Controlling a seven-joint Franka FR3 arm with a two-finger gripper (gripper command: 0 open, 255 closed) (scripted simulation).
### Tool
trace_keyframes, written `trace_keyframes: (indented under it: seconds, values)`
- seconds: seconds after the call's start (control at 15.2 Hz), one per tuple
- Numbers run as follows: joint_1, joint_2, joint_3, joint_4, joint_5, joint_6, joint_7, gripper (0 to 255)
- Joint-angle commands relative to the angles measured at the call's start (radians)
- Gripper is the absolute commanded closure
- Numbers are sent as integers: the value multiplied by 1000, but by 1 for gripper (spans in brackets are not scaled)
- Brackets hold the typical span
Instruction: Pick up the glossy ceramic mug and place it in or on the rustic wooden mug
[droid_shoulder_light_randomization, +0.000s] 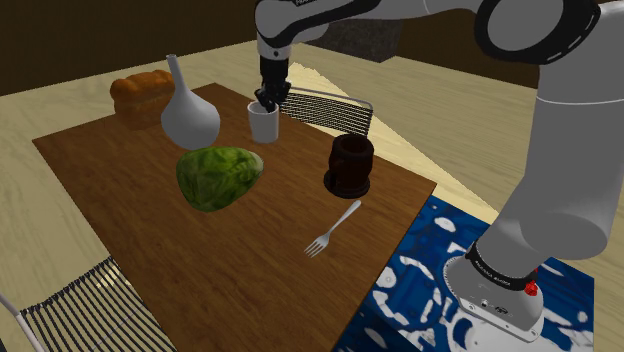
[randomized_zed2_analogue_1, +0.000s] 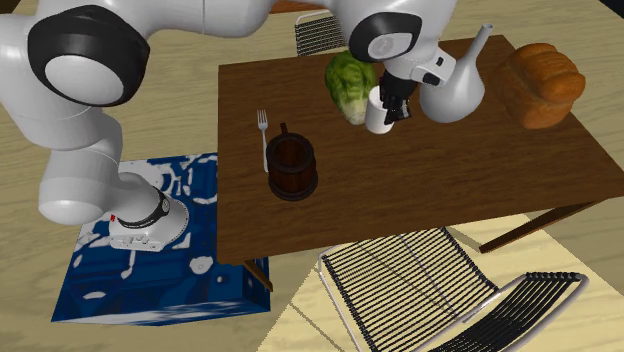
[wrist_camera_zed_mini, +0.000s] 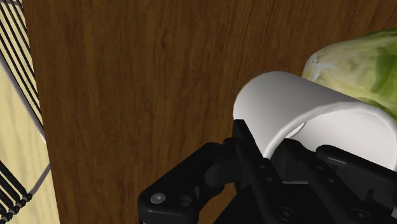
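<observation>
You have two mugs on the table (droid_shoulder_light_randomization: 250, 265): one white mug (droid_shoulder_light_randomization: 264, 123) and one dark wooden mug (droid_shoulder_light_randomization: 350, 166). Count one fork (droid_shoulder_light_randomization: 332, 230), one green head of lettuce (droid_shoulder_light_randomization: 218, 177), one loaf of bread (droid_shoulder_light_randomization: 140, 95) and one white long-necked vase (droid_shoulder_light_randomization: 187, 113). That makes six loose things on a single table. Around it you see two striped chairs, one at the far edge (droid_shoulder_light_randomization: 335, 108) and one at the near corner (droid_shoulder_light_randomization: 85, 310). There is one arm (droid_shoulder_light_randomization: 560, 130) on one blue patterned stand (droid_shoulder_light_randomization: 430, 290).
</observation>
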Motion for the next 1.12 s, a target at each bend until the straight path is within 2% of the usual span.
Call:
trace_keyframes:
  seconds: [0.0, 1.06]
  values:
    - [-1, -7, 0, 17, 0, -24, 0, 255]
    - [0, -6, 0, 233, -3, -239, 11, 255]
